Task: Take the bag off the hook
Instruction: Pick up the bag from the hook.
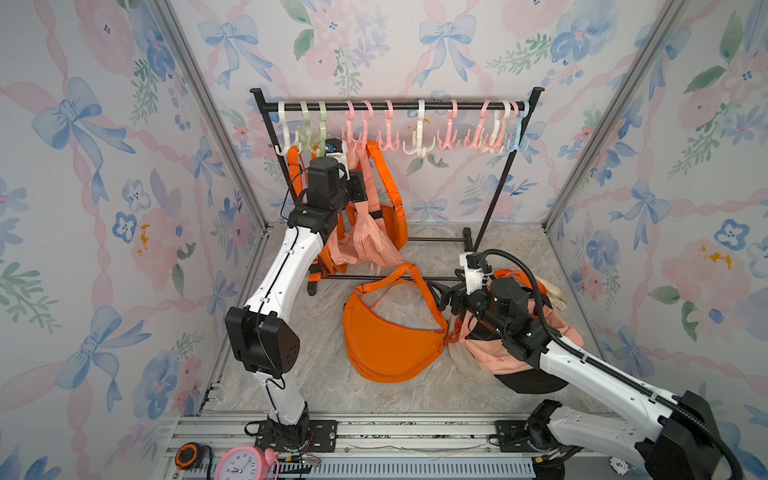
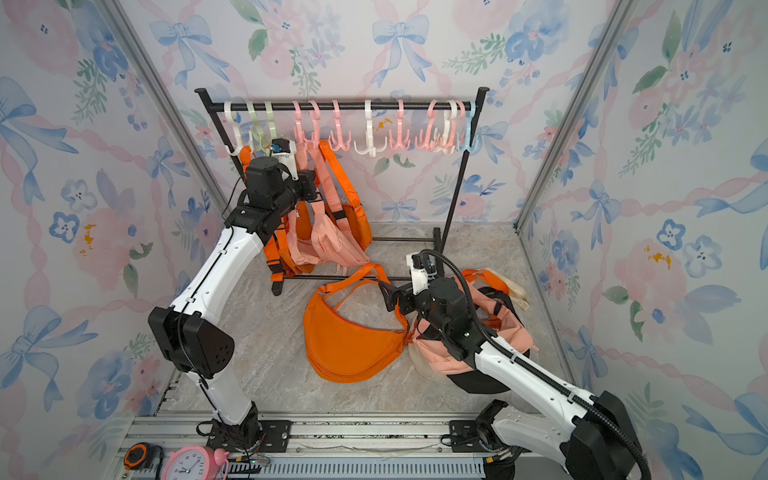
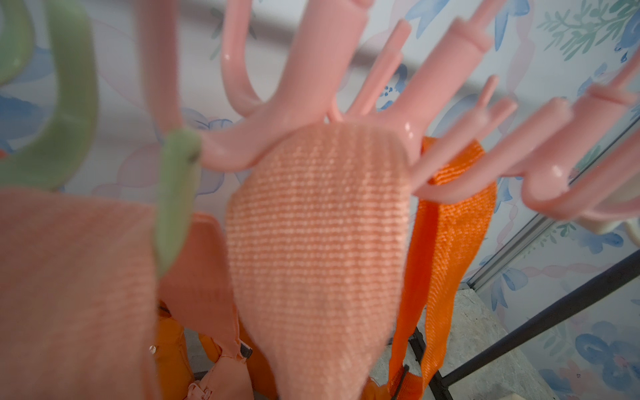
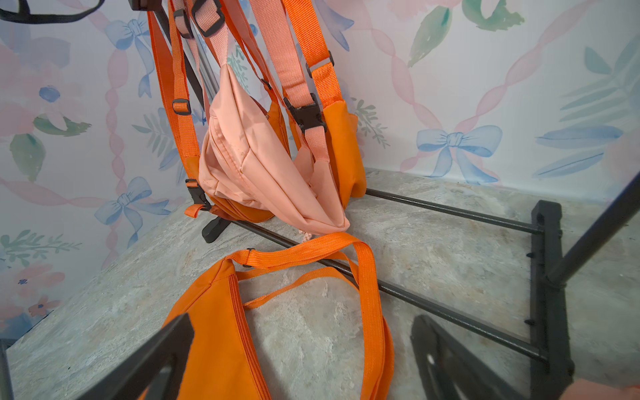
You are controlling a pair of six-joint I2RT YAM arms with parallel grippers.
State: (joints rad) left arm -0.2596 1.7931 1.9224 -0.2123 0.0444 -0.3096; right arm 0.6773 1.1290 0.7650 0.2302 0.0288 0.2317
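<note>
The hook point(image 3: 313, 69) is glossy smooth plastic, the strap point(image 3: 311, 242) coarse woven cloth, the rack point(image 4: 450, 210) matt black metal.

Along the front edge you have a pink clock point(image 1: 239, 463), cut off by the frame, and just beside it what looks like an orange-and-black tape measure point(image 1: 188, 455), both on the metal rail point(image 1: 415, 430). Your floor point(image 1: 324, 374) is grey marble, a black rack point(image 1: 403, 107) stands at the back, and bow-and-flower wallpaper point(image 1: 83, 208) covers all three walls.
</note>
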